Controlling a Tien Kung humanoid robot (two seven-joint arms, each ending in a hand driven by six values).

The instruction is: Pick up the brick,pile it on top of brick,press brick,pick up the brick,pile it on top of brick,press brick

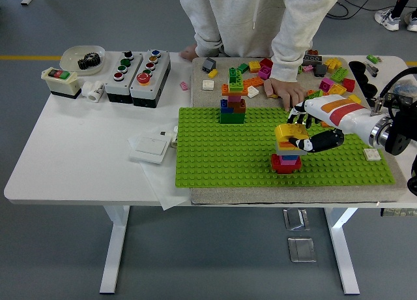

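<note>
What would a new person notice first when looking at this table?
The eye goes first to the bright green baseplate in the middle of the table, where the right robot hand holds a yellow brick on top of a short brick tower. A taller tower stands at the plate's far left. Behind it, a person's hand rests among loose bricks.

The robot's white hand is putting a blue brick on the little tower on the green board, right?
Not quite: the brick is yellow, not blue. The head view shows the robot's right hand holding it on top of the short stack on the green studded baseplate.
</note>
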